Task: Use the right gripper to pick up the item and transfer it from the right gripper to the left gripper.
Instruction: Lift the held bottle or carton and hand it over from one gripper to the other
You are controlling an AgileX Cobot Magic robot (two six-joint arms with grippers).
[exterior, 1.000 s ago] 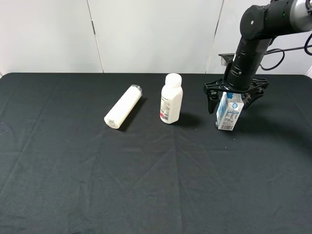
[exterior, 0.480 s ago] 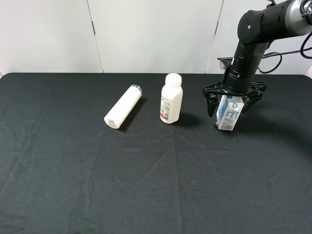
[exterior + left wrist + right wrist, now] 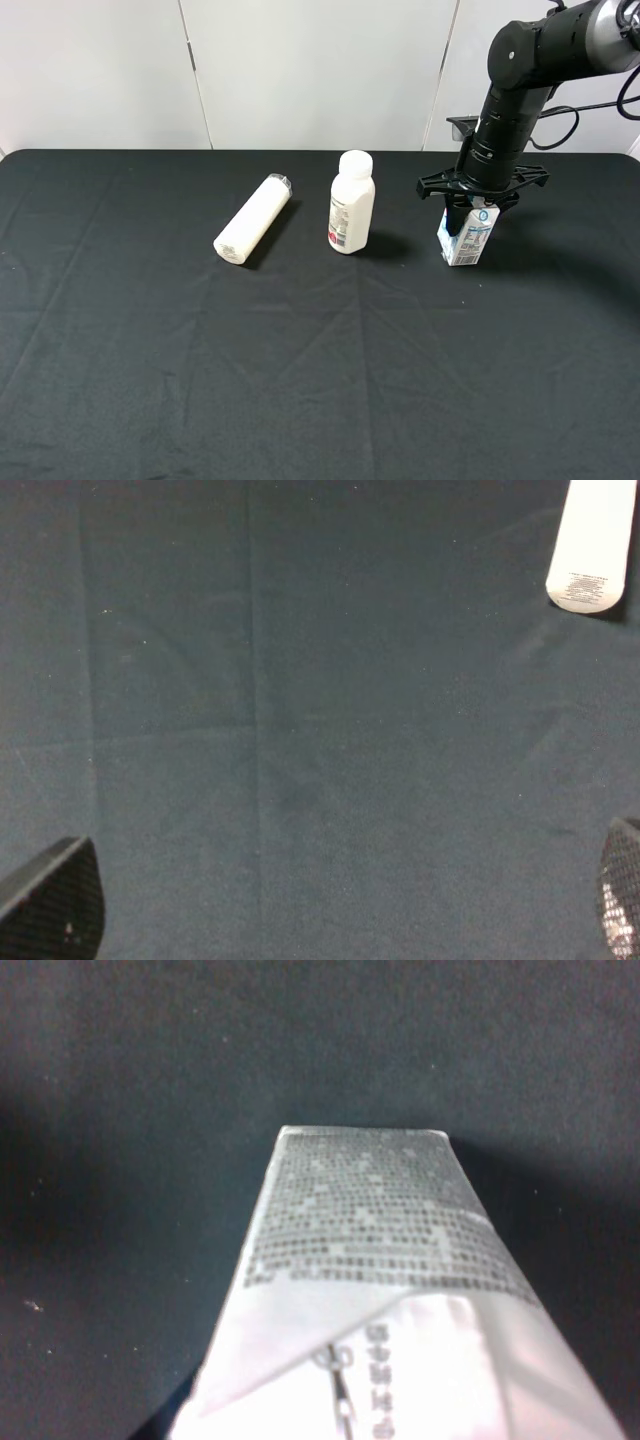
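The item, a small white carton [image 3: 467, 240] with blue print, stands upright on the black table at the right in the exterior high view. My right gripper [image 3: 472, 208] comes down on it from above, and its two fingers press against the carton's upper sides. The right wrist view shows the carton at its lower middle; the fingers do not show there. My left gripper [image 3: 330, 910] is out of the exterior high view. In the left wrist view its fingertips [image 3: 55, 895] sit wide apart over bare black cloth, holding nothing.
A white capped bottle [image 3: 351, 203] stands left of the carton. A white tube-like bottle [image 3: 253, 217] lies on its side further left; its end shows in the left wrist view [image 3: 595, 540]. The black tablecloth [image 3: 300, 380] has a white wall behind it.
My right gripper's fingers, spread wide on either side of the carton earlier, have closed in onto it. The carton and both bottles have stayed in place.
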